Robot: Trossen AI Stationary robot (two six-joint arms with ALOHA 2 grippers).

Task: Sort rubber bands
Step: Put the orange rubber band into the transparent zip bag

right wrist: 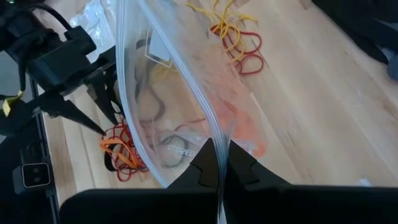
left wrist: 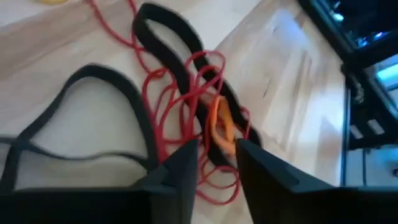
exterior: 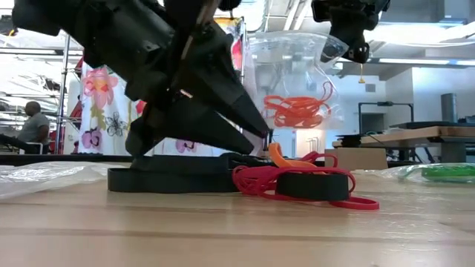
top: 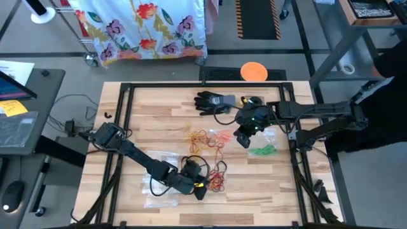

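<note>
Bright, even light overall; the left wrist view is blurred throughout.

wooden table (top: 280, 191) | on it: rubber bands (top: 206, 141), black glove (top: 213, 102), clear plastic bags (top: 159, 191)

floral cloth (top: 143, 25) behind the table, grey floor (top: 57, 137) around it.

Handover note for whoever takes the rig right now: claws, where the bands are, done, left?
Left claw: open, down at the red, black and orange tangle at the table's front, gripping nothing.
Right claw: shut on the clear bag, held up above the table.
Done: orange bands in that bag; green bands bagged at right.
Left: the tangle, plus loose yellow and red bands mid-table.
</note>
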